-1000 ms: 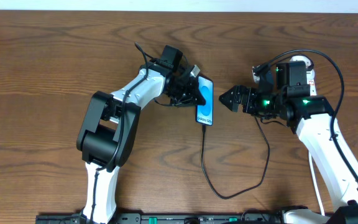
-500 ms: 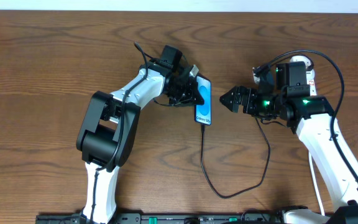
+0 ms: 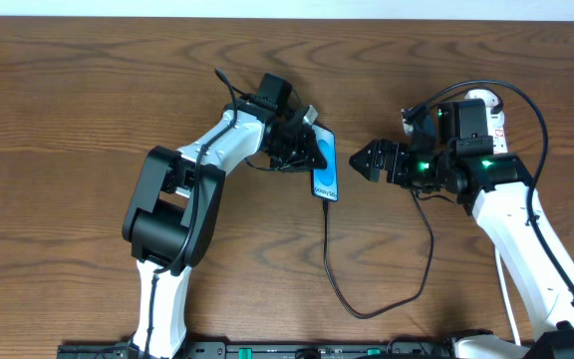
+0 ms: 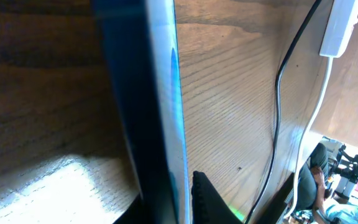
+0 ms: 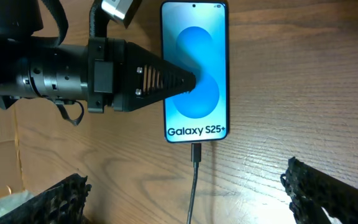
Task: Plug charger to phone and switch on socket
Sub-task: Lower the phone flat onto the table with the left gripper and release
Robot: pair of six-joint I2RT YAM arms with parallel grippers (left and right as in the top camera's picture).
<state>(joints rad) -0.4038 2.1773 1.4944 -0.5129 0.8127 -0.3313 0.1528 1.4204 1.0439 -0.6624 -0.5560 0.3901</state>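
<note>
Left fingers (image 5: 160,79) straddle the left edge of the phone (image 5: 194,37), upper centre on the bench (image 5: 291,81), grip impossible to tell, charger (image 5: 195,152) plugged into its bottom end, while right fingers (image 5: 319,186) gape wide to the right.

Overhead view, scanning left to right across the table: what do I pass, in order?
left arm's black housing → phone → right gripper → socket. Left out: the left gripper, which overlaps the phone, and the charger, whose cable loops under several of these.
</note>
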